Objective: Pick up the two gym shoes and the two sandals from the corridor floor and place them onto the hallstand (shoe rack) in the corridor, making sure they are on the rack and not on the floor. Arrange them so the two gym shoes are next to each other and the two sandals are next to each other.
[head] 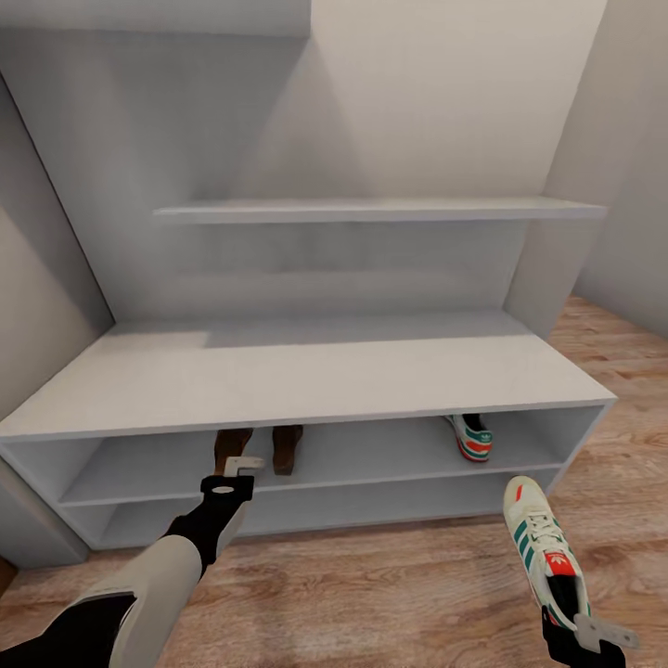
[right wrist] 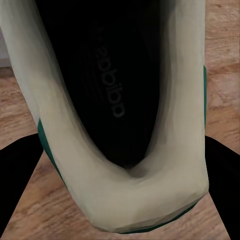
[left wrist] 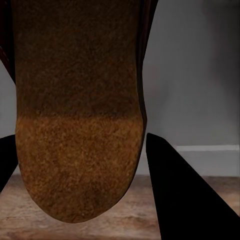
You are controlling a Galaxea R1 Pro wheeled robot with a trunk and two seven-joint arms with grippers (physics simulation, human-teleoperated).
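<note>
Head view: rack [head: 306, 380] spans the far side, pale grey, with a bench top, two open shelves below it and a wall shelf [head: 380, 210] above. Wood floor [head: 371, 584] in front.

Left arm reaches to the upper open shelf, left of centre. Left gripper [head: 243, 467] sits at the shelf's front edge, at the heel of the left sandal [head: 231, 449]. Left wrist view: a brown footbed [left wrist: 75, 125] lies between the two dark fingers [left wrist: 185, 195], its rounded end nearest the camera. The fingers flank the sandal closely; whether they clamp it or merely bracket it cannot be told. Right sandal [head: 287, 447] stands just beside the left one on the same shelf, both pointing inward, close but with a small gap.

Further right on that shelf, near the right end, one shoe [head: 471, 436] lies heel outward, well apart from the sandals.

Right gripper [head: 594, 635] is low at the near right, closed on the heel of the second shoe [head: 543, 552], toe pointing toward the rack. This shoe is in front of the rack, off the shelves. Right wrist view: heel collar and dark insole [right wrist: 112, 90] sit between the fingers [right wrist: 20, 180], floor planks behind.
</note>
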